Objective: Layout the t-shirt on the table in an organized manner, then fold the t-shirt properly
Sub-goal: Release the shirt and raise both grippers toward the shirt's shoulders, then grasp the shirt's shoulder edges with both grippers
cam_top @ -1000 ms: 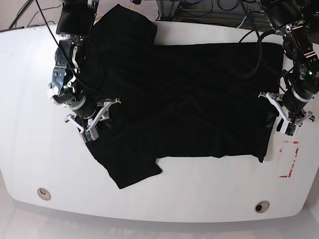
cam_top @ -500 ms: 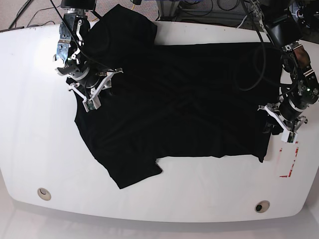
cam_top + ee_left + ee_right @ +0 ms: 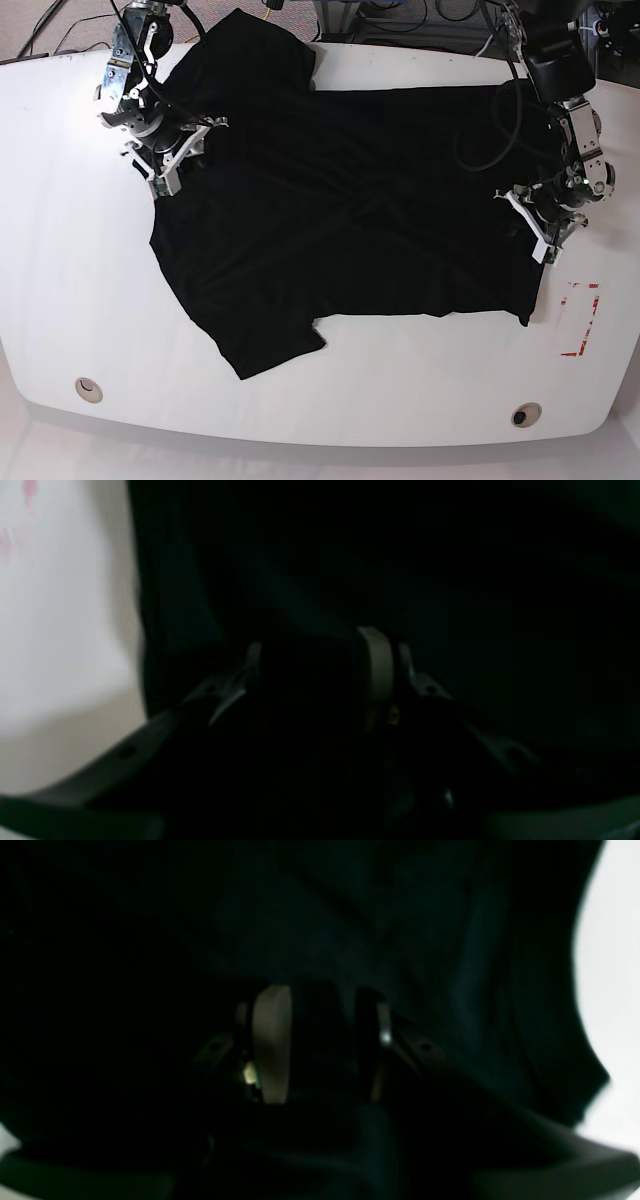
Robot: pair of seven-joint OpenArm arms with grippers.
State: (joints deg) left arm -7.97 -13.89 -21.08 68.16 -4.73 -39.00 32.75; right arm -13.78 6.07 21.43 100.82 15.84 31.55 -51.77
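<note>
The soft black cotton t-shirt (image 3: 340,210) lies spread across the glossy white table (image 3: 60,250), laid out but not yet folded. Both pincers are narrow, hovering over the cloth: right gripper (image 3: 172,160) far-left at the shoulder, left gripper (image 3: 535,222) at the right hem.

Both wrist views are dark and blurred; the t-shirt (image 3: 360,210) shows no detail.
</note>
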